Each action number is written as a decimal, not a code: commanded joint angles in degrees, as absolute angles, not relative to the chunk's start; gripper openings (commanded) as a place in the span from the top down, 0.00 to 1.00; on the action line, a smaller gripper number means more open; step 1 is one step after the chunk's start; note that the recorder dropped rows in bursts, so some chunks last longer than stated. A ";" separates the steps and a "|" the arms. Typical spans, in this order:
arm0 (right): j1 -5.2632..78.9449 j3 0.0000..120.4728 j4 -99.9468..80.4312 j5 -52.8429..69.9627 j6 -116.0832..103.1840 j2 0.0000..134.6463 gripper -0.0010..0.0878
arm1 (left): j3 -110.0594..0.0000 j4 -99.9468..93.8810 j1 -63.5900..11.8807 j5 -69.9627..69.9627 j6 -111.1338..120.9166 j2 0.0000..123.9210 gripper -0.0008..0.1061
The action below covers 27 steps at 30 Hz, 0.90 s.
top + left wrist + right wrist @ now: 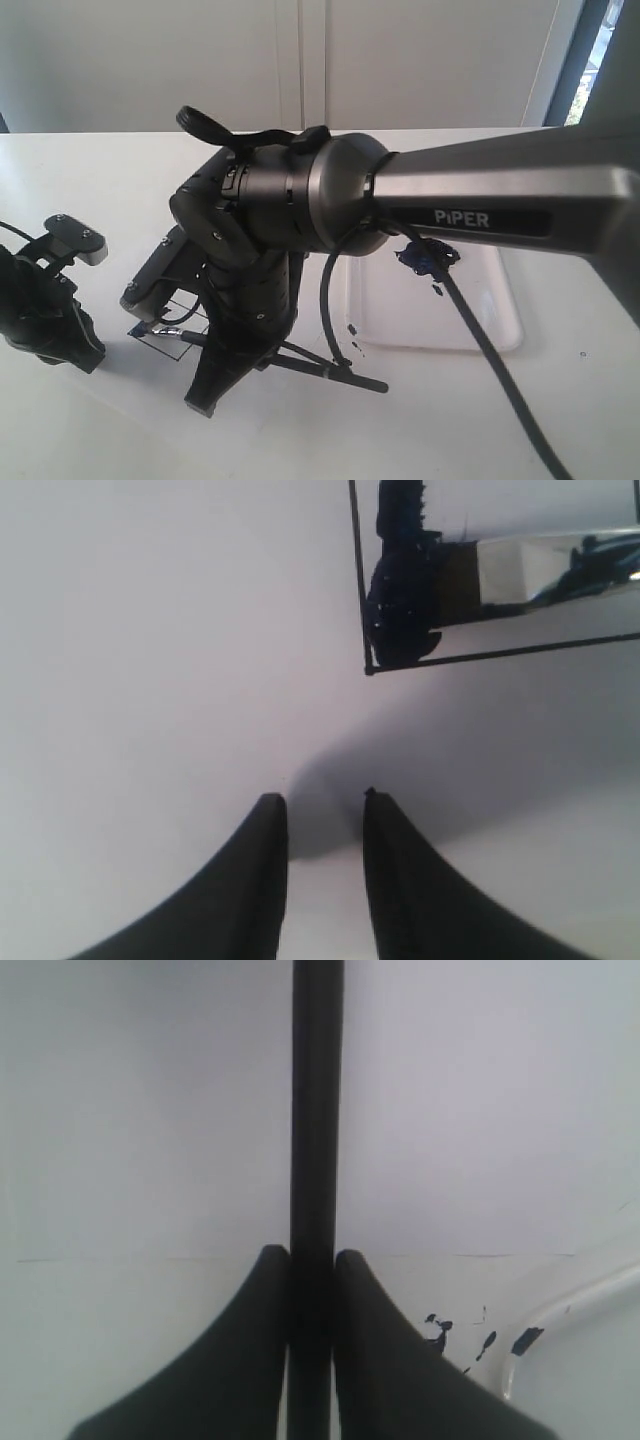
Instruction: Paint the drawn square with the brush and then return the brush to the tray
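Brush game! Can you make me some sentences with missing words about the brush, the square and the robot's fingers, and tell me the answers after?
1. The brush is pinched by the ____ arm's fingers.
2. The paint smeared inside the square is dark ____.
3. The left fingers stand apart and hold ____.
4. The paint blob sits on the white ____.
Missing words: right, blue, nothing, tray.

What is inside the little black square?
A dark blue paint smear by one corner of the drawn square, with the silver end of the brush over it. The right arm hides part of the square in the exterior view.
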State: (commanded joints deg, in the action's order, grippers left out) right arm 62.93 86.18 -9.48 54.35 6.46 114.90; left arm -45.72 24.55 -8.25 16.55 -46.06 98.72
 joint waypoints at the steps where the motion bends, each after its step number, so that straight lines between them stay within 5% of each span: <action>1: 62.93 86.18 -9.97 54.24 6.34 114.90 0.99 | -45.72 24.55 -8.25 16.55 -46.06 98.72 0.67; 27: 62.82 86.18 -20.22 54.58 1.09 116.16 0.99 | -45.72 24.55 -8.25 16.82 -46.06 98.72 0.67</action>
State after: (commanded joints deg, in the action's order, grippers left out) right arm 62.82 86.18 -20.22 54.58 1.09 116.16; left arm -45.72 24.55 -8.25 16.82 -46.06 98.72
